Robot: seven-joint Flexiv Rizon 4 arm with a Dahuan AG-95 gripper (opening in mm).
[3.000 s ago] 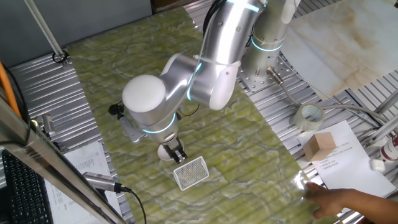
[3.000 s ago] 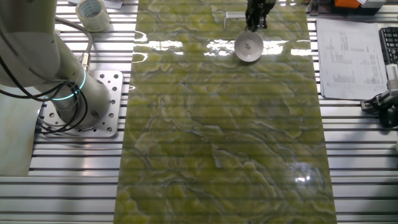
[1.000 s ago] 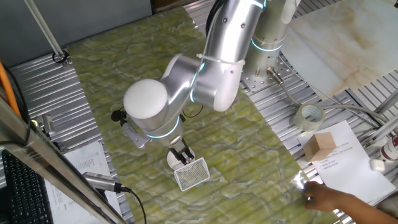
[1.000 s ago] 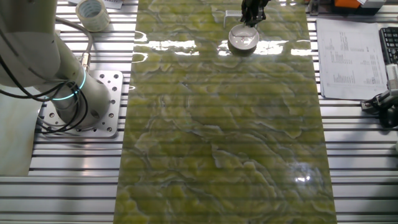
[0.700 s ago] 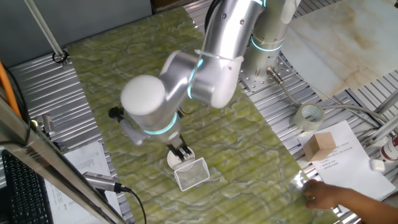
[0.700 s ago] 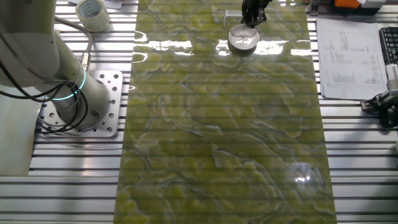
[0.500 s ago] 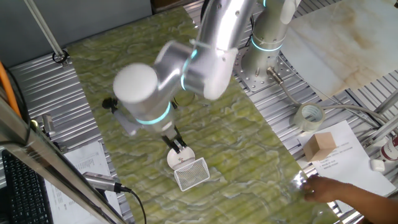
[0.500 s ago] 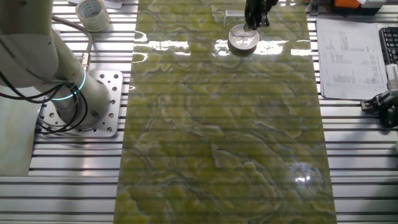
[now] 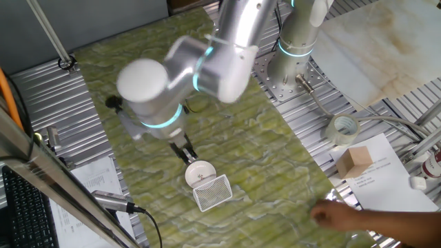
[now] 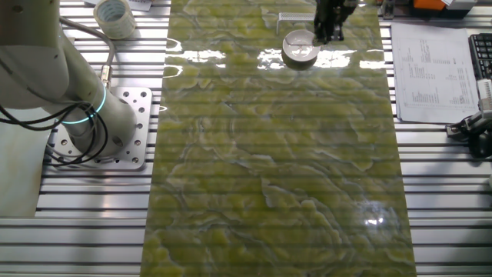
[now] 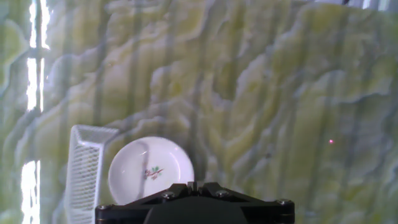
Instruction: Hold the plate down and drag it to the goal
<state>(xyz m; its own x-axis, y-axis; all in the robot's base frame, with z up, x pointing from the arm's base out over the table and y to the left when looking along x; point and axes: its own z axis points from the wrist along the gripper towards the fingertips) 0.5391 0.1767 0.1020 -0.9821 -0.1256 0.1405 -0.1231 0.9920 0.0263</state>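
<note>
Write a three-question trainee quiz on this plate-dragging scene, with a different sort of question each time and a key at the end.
1. True or false: the gripper is pressing on the plate.
2. Multiple choice: how does the plate lie relative to the goal? A) centred on top of it B) right beside it, at its edge C) at the opposite end of the green mat
3. Fill in: the roll lying on the metal slats near the arm's base is a ____ roll.

Key: 1 false, it is lifted off to the plate's side. 2 B. 3 tape.
</note>
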